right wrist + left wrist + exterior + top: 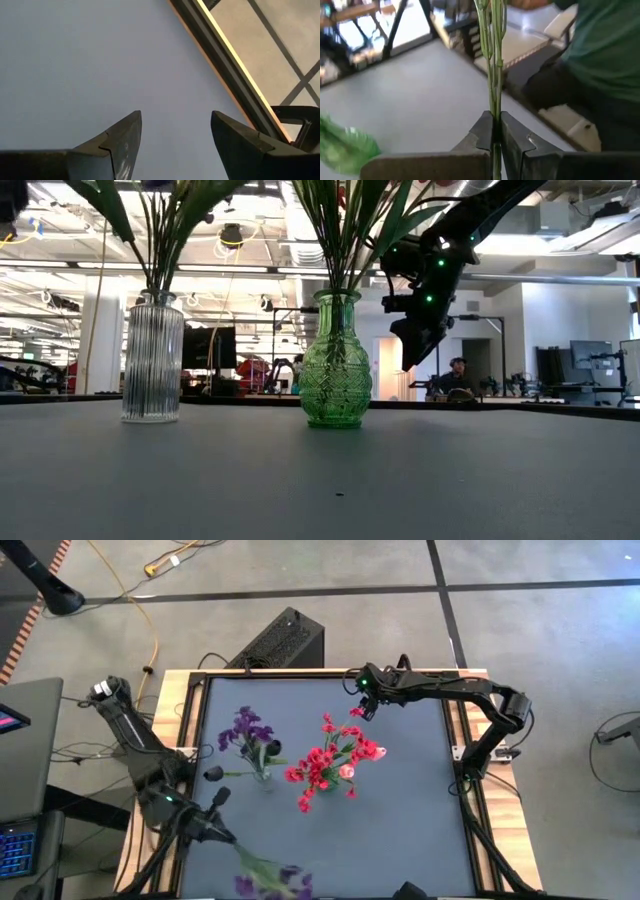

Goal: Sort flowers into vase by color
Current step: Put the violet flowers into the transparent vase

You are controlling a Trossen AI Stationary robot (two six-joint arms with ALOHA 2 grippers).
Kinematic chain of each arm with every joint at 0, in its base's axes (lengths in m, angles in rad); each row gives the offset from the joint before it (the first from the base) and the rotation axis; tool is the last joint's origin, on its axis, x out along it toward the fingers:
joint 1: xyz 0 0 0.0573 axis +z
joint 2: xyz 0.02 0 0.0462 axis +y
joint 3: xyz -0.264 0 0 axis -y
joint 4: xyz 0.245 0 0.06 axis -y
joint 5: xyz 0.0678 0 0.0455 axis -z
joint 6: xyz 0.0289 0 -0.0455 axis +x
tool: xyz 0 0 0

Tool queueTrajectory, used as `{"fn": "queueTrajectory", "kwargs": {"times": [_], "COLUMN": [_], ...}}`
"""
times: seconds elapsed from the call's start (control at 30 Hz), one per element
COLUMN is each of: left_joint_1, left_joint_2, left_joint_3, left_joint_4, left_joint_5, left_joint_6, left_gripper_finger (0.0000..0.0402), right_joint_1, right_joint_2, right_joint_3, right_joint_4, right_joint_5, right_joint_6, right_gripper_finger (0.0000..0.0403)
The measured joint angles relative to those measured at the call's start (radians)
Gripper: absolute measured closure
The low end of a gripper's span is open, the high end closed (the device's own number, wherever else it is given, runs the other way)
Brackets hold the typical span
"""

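Flowers (330, 762) on grey tbl (400, 810), lab bkgd.

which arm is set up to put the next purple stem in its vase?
Left. Its end effector is shut on a purple flower stem, near the clear vase. The right end effector hangs open and empty.

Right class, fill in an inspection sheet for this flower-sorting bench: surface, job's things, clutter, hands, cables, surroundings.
Surface: dark table mat, wooden edge.
Job's things: purple flowers in clear ribbed vase; red flowers in green vase; purple flower stem in the left hand.
Clutter: nothing seen.
Hands: left hand shut on the stem; right hand open, empty, above the far edge.
Cables: yellow cable on floor.
Surroundings: black box; person seated beyond.
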Motion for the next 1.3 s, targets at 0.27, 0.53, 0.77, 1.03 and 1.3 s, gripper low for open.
{"fn": "queueTrajectory", "kwargs": {"times": [0.27,0.53,0.77,1.03,1.3], "left_joint_1": [-0.098,-0.114,-0.095,-0.064,0.049], "left_joint_2": [-0.205,-0.373,-0.491,-0.621,-0.781], "left_joint_3": [0.0,0.0,0.0,0.0,-0.157], "left_joint_4": [0.05,0.259,0.313,0.408,0.497], "left_joint_5": [-0.052,-0.1,-0.441,-0.45,-0.489], "left_joint_6": [0.092,0.327,0.447,0.62,0.749], "left_gripper_finger": [0.0401,0.0401,0.0401,0.0401,0.0401], "right_joint_1": [0.005,0.006,0.006,0.006,0.006], "right_joint_2": [0.0,0.0,0.0,0.0,0.0], "right_joint_3": [0.0,0.0,0.0,0.0,0.0], "right_joint_4": [-0.004,0.005,0.017,0.036,0.047], "right_joint_5": [0.0,0.0,0.0,0.0,0.0], "right_joint_6": [0.0,0.0,0.0,0.0,0.006], "right_gripper_finger": [0.0138,0.0138,0.0138,0.0138,0.0138]}}
